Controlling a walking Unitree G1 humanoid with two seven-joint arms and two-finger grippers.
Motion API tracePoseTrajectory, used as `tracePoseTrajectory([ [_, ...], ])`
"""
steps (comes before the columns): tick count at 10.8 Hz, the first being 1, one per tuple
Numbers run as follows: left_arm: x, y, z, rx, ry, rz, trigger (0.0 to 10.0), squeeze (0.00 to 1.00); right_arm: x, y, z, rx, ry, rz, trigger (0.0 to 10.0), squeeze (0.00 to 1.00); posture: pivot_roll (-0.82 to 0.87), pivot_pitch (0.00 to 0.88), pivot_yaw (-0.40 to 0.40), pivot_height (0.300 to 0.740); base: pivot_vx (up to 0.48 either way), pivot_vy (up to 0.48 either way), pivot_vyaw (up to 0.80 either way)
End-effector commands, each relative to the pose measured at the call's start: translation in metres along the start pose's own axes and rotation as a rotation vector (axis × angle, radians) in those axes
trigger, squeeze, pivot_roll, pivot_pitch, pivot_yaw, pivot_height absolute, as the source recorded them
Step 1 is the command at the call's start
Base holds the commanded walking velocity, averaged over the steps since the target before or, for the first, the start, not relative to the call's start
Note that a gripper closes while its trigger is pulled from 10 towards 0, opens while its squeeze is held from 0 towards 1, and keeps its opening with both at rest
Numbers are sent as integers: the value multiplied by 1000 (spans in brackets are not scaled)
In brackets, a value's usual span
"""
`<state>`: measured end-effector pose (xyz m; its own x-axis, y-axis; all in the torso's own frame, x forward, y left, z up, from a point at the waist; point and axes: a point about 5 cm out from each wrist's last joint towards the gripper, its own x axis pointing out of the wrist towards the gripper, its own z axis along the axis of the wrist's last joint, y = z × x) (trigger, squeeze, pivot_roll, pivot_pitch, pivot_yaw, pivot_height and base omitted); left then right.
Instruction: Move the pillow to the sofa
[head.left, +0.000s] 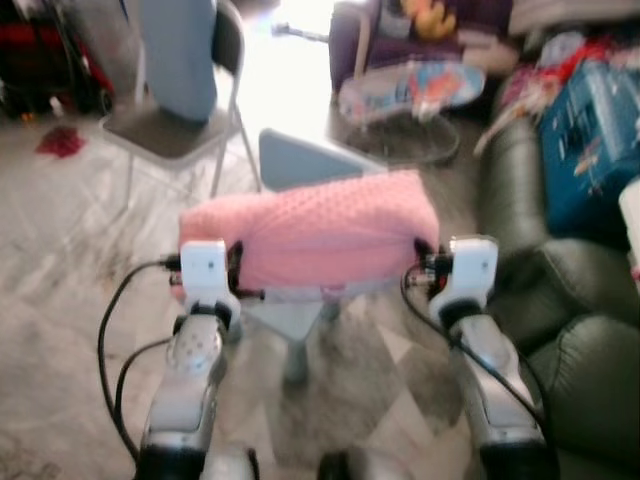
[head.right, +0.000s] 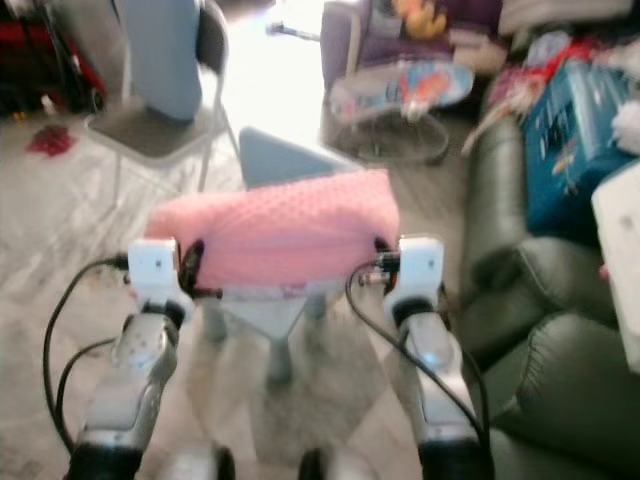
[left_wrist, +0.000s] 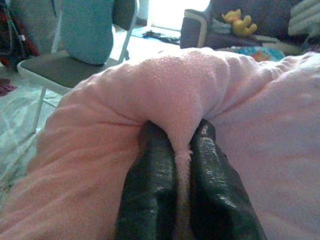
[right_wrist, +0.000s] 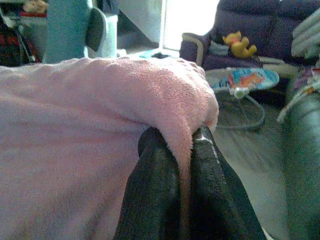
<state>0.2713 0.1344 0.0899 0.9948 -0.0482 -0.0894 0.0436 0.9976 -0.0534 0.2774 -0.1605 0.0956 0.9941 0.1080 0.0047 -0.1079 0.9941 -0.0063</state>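
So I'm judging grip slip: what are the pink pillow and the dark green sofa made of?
The pink pillow looks like soft fleece or terry: nubby, matte pile bunching between the tool fingers. The dark green sofa looks like leather or vinyl, smooth with a faint sheen.

Both silver arms reach forward, level with each other. The left gripper (left_wrist: 182, 165) has its fingers (left_wrist: 150, 185) pinched on a fold of the pillow (head.left: 320, 235); the right gripper (right_wrist: 184, 165) pinches the opposite end likewise.
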Motion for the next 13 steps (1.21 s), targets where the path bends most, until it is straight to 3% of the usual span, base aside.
tracePoseTrajectory([
  [1,1,4,5,-7,-14,13,10000,0,4,-1,7,-1,-28,-12,10000,0,-35,68,-56,740,0,480,0],
  [11,2,3,7,-9,-20,-15,10000,0,6,3,5,-3,-15,-4,10000,0,-33,76,-60,740,0,480,-784],
  [13,1,0,9,2,-42,-37,10000,0,6,4,4,-1,-11,-3,10000,0,-30,76,-60,740,0,0,-800],
])
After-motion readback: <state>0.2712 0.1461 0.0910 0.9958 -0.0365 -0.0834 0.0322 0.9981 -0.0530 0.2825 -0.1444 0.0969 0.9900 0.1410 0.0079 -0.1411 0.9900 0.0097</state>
